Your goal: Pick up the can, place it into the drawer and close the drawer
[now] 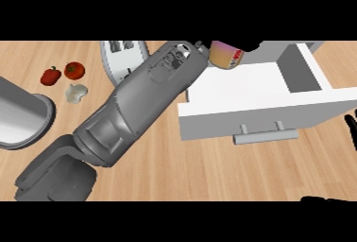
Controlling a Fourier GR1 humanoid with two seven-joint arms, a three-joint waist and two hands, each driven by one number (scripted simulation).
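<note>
Head view: we are looking steeply down at a pale wooden counter (209,175).
Can: we are seeing the pink-and-yellow cylindrical can (226,54) hanging at the back edge of the open white drawer (244,90), not yet resting inside.
Left hand: our grey left forearm (140,104) is crossing toward the can; the hand itself is hiding behind the wrist, so we cannot tell how its fingers are set.
Right hand: our black right hand (351,126) is resting at the right edge, fingers relaxed.
Drawer handle: the grey bar handle (265,136) is facing us.
Progress: we are judging lifting done; placing and closing are remaining.
</note>
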